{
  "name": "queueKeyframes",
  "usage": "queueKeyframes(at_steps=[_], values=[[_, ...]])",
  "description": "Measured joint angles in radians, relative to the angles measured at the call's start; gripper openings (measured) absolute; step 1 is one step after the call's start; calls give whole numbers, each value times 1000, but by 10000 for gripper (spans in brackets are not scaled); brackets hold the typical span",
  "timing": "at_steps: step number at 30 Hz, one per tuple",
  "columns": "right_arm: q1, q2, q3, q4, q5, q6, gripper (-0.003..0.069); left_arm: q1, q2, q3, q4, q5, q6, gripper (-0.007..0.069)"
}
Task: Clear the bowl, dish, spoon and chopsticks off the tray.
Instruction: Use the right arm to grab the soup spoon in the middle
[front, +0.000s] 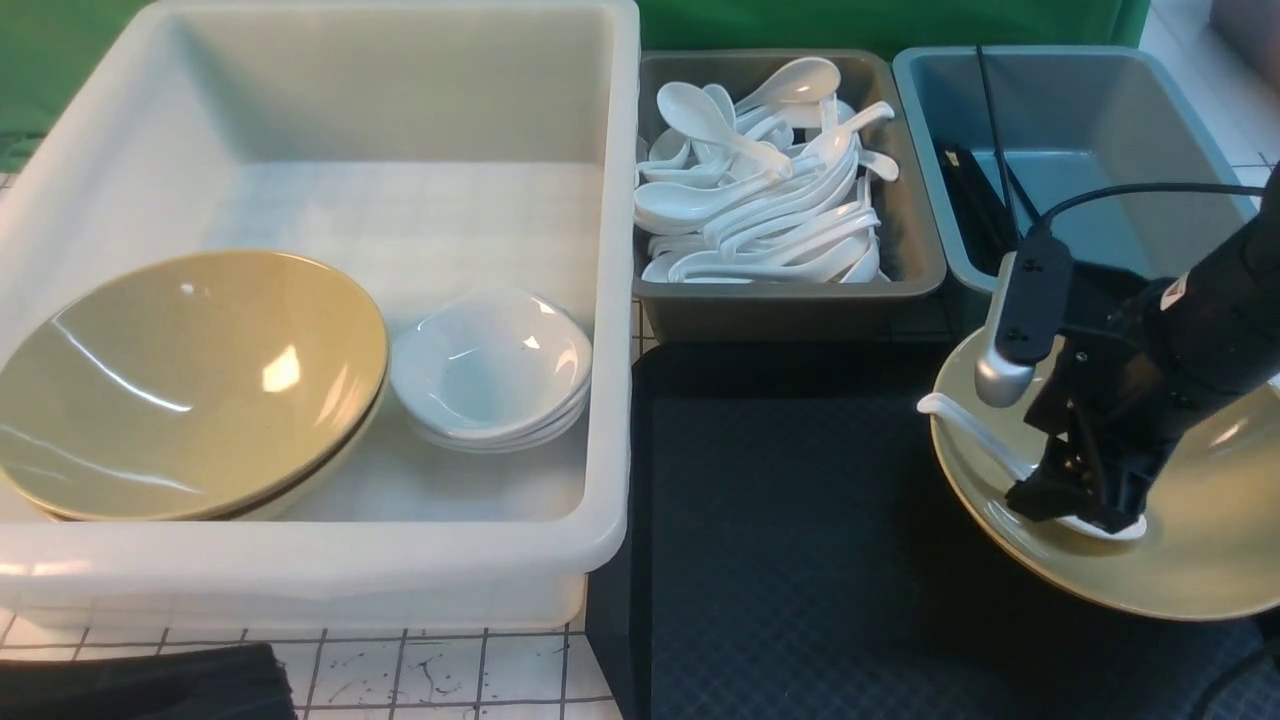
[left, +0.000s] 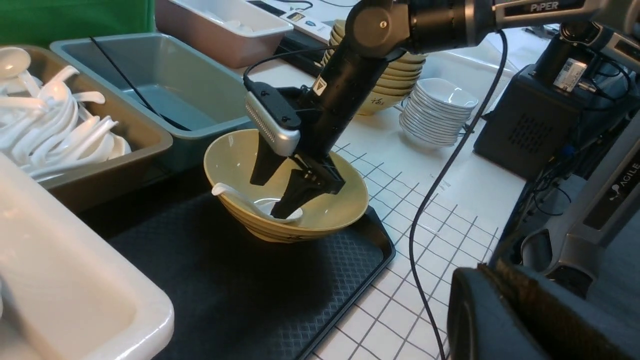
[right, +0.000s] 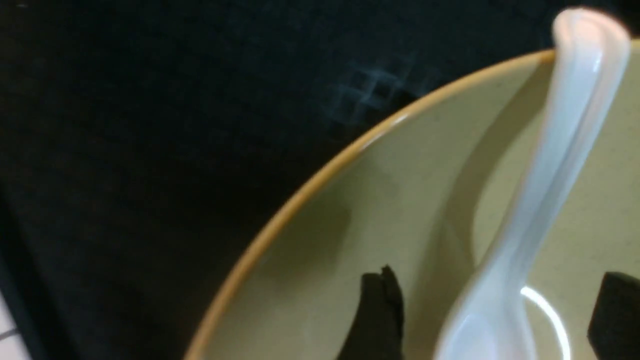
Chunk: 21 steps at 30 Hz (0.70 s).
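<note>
- Right tool (front: 1075, 510): lowered inside the wide, glossy mustard-tan bowl (front: 1180, 560), jaws released and spread. One black finger (right: 380, 320) stands on each side of the scoop with glaze showing between, so nothing is grasped.
- Glossy white soup spoon (right: 555, 150): lies in the bowl. Its scoop is between the tool's fingers, and its short curved handle runs up to the rim on the tool's left.
- The bowl sits directly beneath the tool, on the dark diamond-textured rectangular tray (front: 800, 520). The tray left of the tool shows neither dish nor chopsticks.
- Step in hand, as we judge it: picking the spoon out of the bowl. Bowl and spoon are all that remains on the tray.
- Next move, as we judge it: close the jaws on the spoon, lift it clear of the rim, then carry it ahead and left of the tool to the grey-brown plastic bin (front: 790, 305) heaped with like spoons. The glaze looks slick, so we would want a square grip.
- Blue-grey plastic bin (front: 1090, 110): just ahead of the tool, holding thin black chopsticks (front: 970, 210).
- Large white plastic tub (front: 620, 300): well to the tool's left, holding stacked tan bowls (front: 190, 380) and small white squarish dishes (front: 490, 365).
- Left tool: clenched. Its dark fingers show at the bottom-left edge of the front view, well above the table.
</note>
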Motion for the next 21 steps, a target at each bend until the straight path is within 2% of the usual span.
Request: queueKeyframes(at_steps=[11,21], values=[[-2,102,-6,4,-117,-71,530,0,0,0,0,-18,3,-1],[-4,159,-7,4,-210,-145,480,0,0,0,0,-18,3,-1]])
